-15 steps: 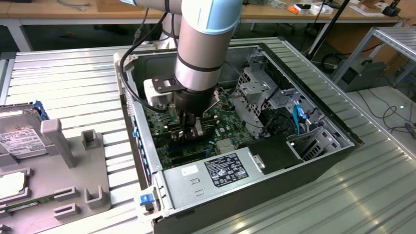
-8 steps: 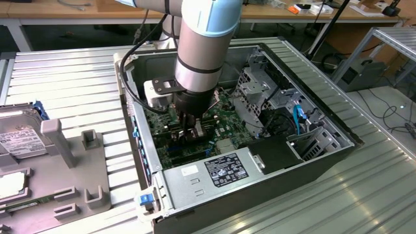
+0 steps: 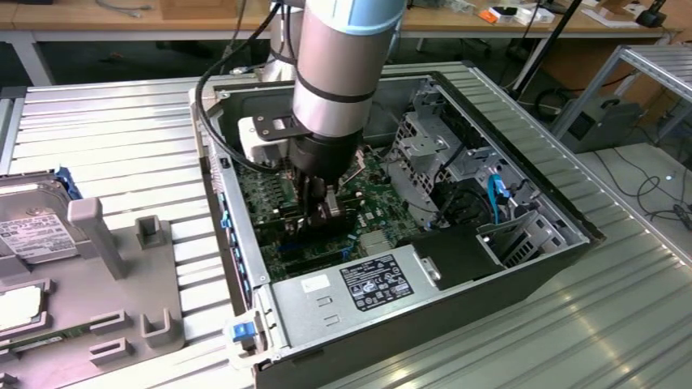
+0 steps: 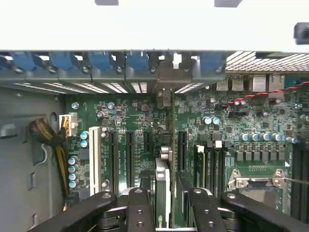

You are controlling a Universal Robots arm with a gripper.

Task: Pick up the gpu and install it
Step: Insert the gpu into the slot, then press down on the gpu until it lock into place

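While upright in mobo [image 4: 251,121] slot inside PC case [image 3: 540,243], gpu [image 4: 163,186] between jaws [image 4: 166,203], grip state unclear.

Green motherboard [image 4: 130,116] dotted with silver-blue capacitors, one white slot [image 4: 94,159] among black ones. Blue clips [image 4: 101,60] along the grey case [image 3: 324,312]. Black pincer [image 4: 166,203]. Red cables [image 4: 251,96]. Ribbed silver tabletop [image 3: 119,130].

Bright even light, overexposed glare, soft shadows
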